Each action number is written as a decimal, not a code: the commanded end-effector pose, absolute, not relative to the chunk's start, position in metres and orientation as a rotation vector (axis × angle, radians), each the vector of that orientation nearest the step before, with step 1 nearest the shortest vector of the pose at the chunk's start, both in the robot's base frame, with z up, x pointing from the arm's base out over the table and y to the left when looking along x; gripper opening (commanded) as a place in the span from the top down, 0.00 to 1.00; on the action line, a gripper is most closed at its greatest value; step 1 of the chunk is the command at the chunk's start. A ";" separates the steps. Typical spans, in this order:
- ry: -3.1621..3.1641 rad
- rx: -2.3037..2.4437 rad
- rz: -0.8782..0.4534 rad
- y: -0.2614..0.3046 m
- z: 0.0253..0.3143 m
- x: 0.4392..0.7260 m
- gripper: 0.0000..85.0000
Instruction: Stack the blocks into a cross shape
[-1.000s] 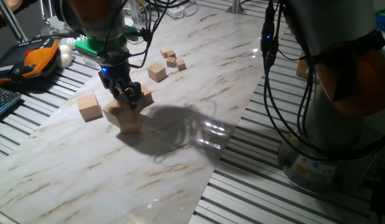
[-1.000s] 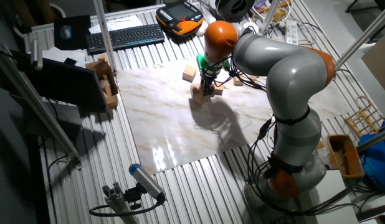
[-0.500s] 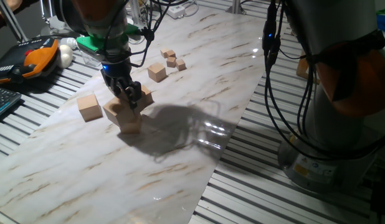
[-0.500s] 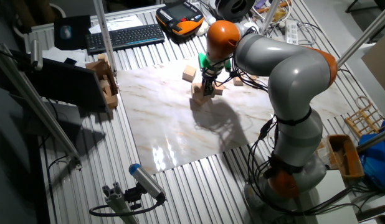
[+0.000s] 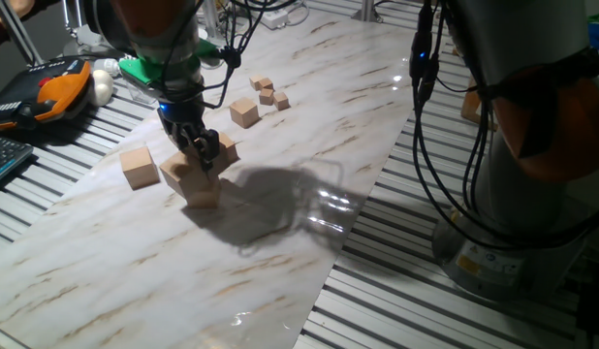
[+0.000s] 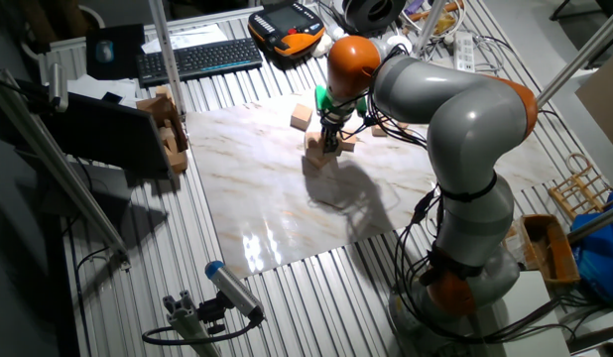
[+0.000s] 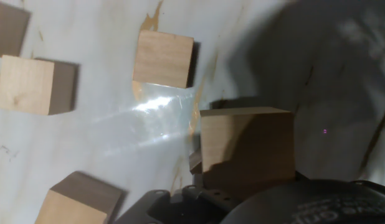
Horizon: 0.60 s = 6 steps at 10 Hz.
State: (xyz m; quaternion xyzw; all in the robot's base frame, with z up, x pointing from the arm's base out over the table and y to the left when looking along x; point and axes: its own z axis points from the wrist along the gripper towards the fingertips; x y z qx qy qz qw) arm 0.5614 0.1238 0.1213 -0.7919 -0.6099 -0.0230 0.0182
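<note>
1. Sitting right under the hand, one large tan block fills the lower middle of the hand view, pressed up against the dark gripper body.
2. From the side, this block appears to rest on top of a second block.
3. A third block lies near on the left. A fourth block sits just behind the fingers.
4. The gripper points straight down onto the cluster. Its fingers are narrow, and they clamp the block.
5. My judgement: the base of the cross is being laid out, and one block is already stacked on another.
6. The next move likely calls for squaring this block on the one below, then letting go without nudging either.
7. A medium cube and tiny cubes sit farther back, well apart.
</note>
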 end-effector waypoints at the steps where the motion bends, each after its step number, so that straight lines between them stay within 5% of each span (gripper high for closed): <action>1: -1.894 -2.462 -0.075 0.124 0.120 0.561 1.00; 6: -1.860 -2.469 -0.102 0.123 0.117 0.560 1.00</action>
